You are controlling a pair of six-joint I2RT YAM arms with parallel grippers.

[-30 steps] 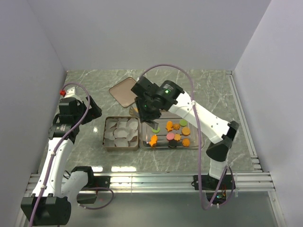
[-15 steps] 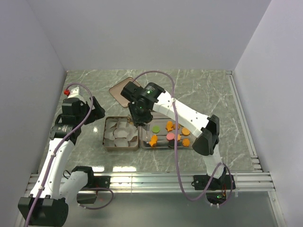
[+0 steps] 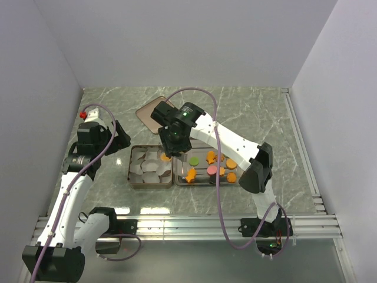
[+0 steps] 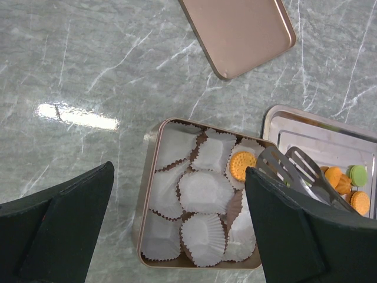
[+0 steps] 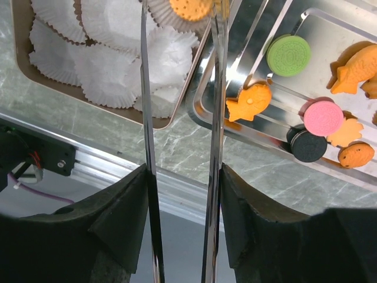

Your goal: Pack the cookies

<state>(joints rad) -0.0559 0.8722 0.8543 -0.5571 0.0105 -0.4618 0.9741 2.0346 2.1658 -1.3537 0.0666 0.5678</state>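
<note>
Top external view: at left, the left end effector (image 3: 121,137) hovers over the table (image 3: 265,112), fingers spread wide, holding nothing. Next comes a tin (image 3: 131,171) of white paper cups (image 4: 206,191); one orange round cookie (image 4: 242,165) lies in a cup near its right edge. The right end effector (image 4: 287,160), thin metal blades parted wider than that cookie, hangs just beside it, apparently gripping nothing. Right again, a steel tray (image 4: 277,118) carries the other cookies (image 5: 323,117). They look light, stiff and brittle; pinch opposite edges gently.
</note>
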